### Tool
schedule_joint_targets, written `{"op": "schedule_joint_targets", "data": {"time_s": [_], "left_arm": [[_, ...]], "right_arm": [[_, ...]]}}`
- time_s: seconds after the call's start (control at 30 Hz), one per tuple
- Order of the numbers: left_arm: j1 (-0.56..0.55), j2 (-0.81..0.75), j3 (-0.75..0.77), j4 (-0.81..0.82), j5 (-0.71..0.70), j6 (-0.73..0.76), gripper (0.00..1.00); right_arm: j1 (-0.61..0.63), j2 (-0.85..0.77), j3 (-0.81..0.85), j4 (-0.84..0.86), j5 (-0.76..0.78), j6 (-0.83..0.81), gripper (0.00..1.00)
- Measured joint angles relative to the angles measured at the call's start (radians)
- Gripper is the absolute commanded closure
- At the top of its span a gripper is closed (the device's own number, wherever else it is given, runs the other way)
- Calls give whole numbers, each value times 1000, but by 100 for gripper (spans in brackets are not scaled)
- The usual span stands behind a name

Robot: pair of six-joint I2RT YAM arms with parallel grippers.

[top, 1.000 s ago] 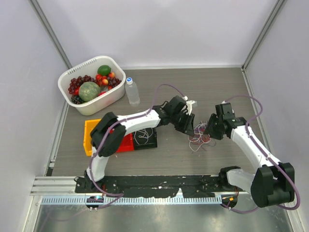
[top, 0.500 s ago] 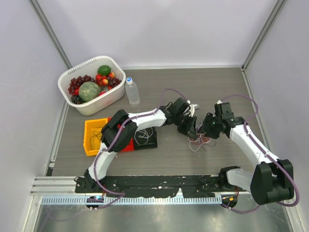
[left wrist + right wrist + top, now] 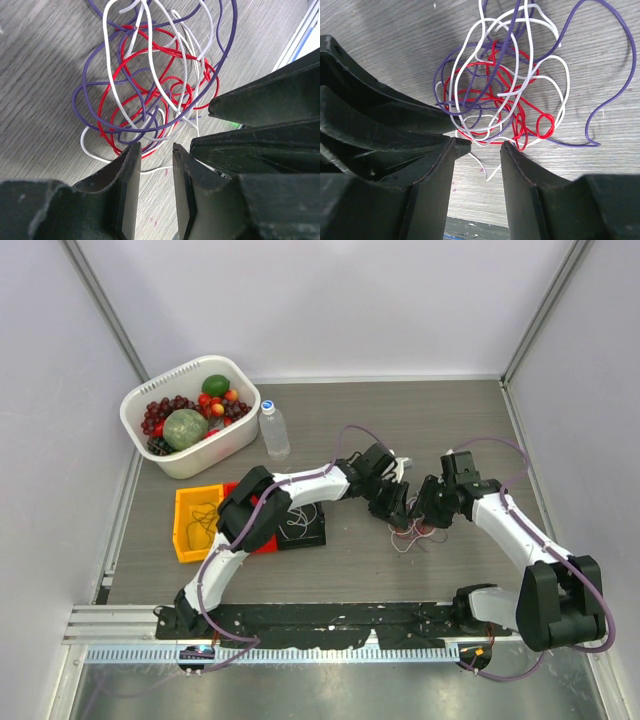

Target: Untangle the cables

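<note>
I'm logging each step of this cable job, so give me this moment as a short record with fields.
cables: red, white and purple strands in one tangle on the table
left fingers: apart, tips at the tangle's near edge
right fingers: apart, tips at the tangle's edge, facing the left fingers
separated strands: a white one in the black bin, a thin one in the orange bin; in the tangle every colour loops through the others
elsewhere: basket of fruit, water bottle, orange bin, all left of the tangle
</note>
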Motion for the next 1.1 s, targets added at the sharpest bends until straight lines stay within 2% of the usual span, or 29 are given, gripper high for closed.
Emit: {"op": "schedule_joint_targets", "data": {"time_s": [0.1, 0.23, 0.33, 0.4, 0.47, 0.53, 0.6, 0.7, 0.73, 0.9, 1.1], "left_arm": [[0, 0, 11, -23, -14, 1, 63], [0, 0, 11, -53, -37, 11, 53], [0, -21, -10, -65, -64, 28, 51], [0, -40, -14, -81, -81, 37, 56], [0, -57, -14, -88, -96, 50, 66], [0, -69, -14, -95, -107, 56, 68], [0, -76, -14, -101, -116, 60, 68], [0, -82, -16, -105, -129, 64, 54], [0, -87, -23, -104, -139, 67, 53], [0, -101, -34, -124, -168, 81, 56], [3, -68, 22, -185, -176, 97, 66]], "right_arm": [[0, 10, 0, 0, 0, -7, 53], [0, 13, 0, 0, 0, -14, 53], [0, 13, 0, 0, 0, -19, 53], [0, 14, 0, 0, 0, -25, 53], [0, 21, 0, 1, 0, -32, 53], [0, 35, 0, 1, -1, -37, 53], [0, 48, 0, 1, -4, -40, 53], [0, 60, 0, 1, -11, -42, 53], [0, 60, 0, 2, -12, -42, 52], [0, 64, 0, 9, -18, -45, 52], [0, 65, 0, 11, -19, -45, 52]]}}
